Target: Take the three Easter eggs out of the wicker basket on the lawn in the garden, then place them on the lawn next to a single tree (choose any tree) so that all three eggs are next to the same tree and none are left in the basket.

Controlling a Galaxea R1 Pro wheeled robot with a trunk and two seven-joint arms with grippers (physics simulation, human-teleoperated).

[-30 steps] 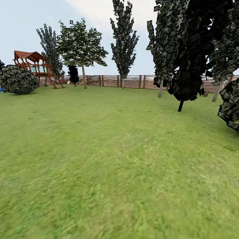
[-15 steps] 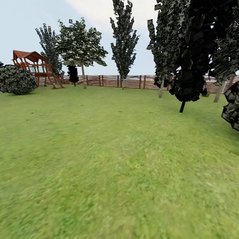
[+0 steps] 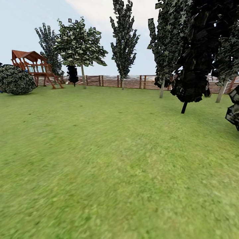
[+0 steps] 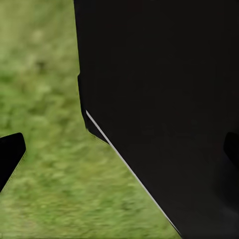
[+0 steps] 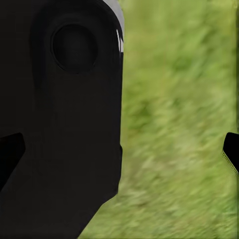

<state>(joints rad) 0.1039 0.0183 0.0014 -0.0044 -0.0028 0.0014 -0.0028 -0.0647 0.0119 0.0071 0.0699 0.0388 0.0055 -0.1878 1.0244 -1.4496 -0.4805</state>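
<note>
The Easter eggs and the wicker basket are out of view. The lawn of the garden spreads wide ahead of me in the head view. Trees stand along its far side: a broad-crowned tree, a tall narrow tree, and a dark tree closest to me at the right. In the left wrist view my left gripper is open over grass, with a dark part of my own body beside it. My right gripper is likewise open over grass, with nothing between its fingers.
A brown slatted fence closes the far end of the yard. A red wooden playset and a low rounded bush stand at the far left. Another dark bush juts in at the right edge.
The whole head view has shifted a little: left-hand things slid left and right-hand trees slid right, so the camera moved. Nothing in the garden itself has moved.
</note>
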